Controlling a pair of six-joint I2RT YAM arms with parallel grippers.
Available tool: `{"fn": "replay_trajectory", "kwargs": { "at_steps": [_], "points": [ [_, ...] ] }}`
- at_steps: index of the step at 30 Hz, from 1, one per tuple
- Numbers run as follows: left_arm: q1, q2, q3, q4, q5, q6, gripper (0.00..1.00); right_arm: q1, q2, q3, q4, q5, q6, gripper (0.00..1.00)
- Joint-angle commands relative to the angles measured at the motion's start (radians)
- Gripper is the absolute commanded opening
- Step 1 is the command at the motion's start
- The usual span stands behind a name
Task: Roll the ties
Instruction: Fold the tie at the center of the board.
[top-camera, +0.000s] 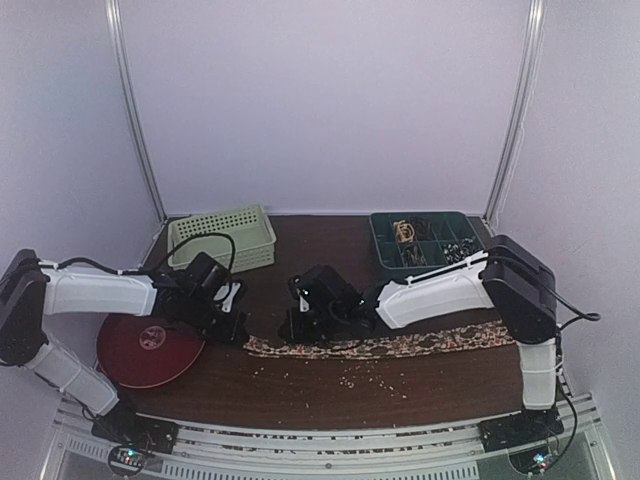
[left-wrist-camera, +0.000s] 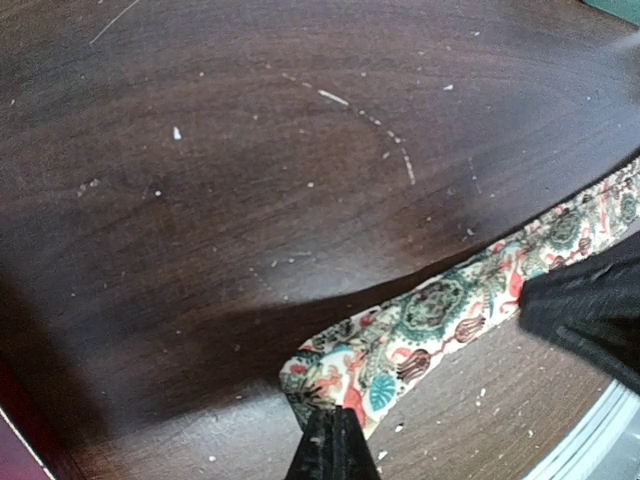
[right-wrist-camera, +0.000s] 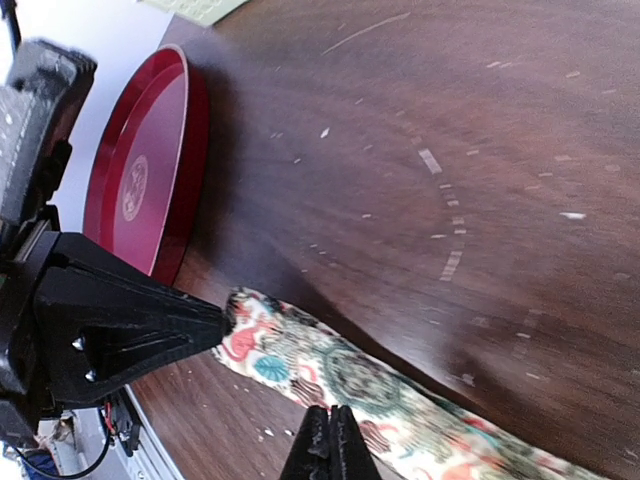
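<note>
One tie (top-camera: 400, 345) is what you have to work with. It lies flat and nearly straight on the table (top-camera: 300, 265), running from just right of the red plate (top-camera: 150, 350) across the lower middle of the overhead view to the right side. Judge it as light, limp cloth with no stiffness of its own: it should sag wherever it is unsupported, crease easily, and probably slide on the smooth dark wood rather than stay put. It looks in no way fragile, so a firm pinch should do no harm. Take hold at the very tip of its left end, across the width, so the first turn starts square, and use the second grip a little farther along to keep the strip from skating. The left gripper (left-wrist-camera: 333, 445) has its jaws pressed together on that end. In the right wrist view its point meets the slightly lifted tip at left centre, so you appear to be pinching the cloth. The right gripper (right-wrist-camera: 330, 445) is near it, farther along the strip, with its jaws also pressed together at the tie's near edge, bottom centre of its own view. You cannot tell whether any cloth is caught between them. Pale crumbs (top-camera: 365, 375) are scattered just below the strip.
</note>
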Motion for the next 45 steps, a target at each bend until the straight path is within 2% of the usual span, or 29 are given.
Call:
{"fn": "replay_trajectory", "kwargs": {
  "at_steps": [1,5,12,21,27,45],
  "points": [
    [0.007,0.039,-0.018,0.021,-0.029,0.009,0.00,0.013,0.092,0.084,0.030,-0.065,0.021,0.00],
    [0.008,0.067,-0.047,0.051,-0.041,0.002,0.00,0.012,0.157,0.121,-0.003,-0.065,0.015,0.00],
    [0.008,0.127,-0.086,0.072,-0.071,-0.022,0.00,0.013,0.176,0.076,-0.015,-0.039,0.009,0.00],
    [0.032,0.033,-0.006,-0.095,-0.217,-0.051,0.00,0.013,0.158,0.046,0.004,-0.041,0.006,0.00],
    [0.040,0.042,-0.017,-0.090,-0.191,-0.047,0.00,0.014,0.149,0.032,0.021,-0.041,0.010,0.00],
    [0.040,0.043,-0.107,0.219,0.125,-0.084,0.00,0.018,0.131,-0.006,0.065,-0.034,0.030,0.00]
  ]
}}
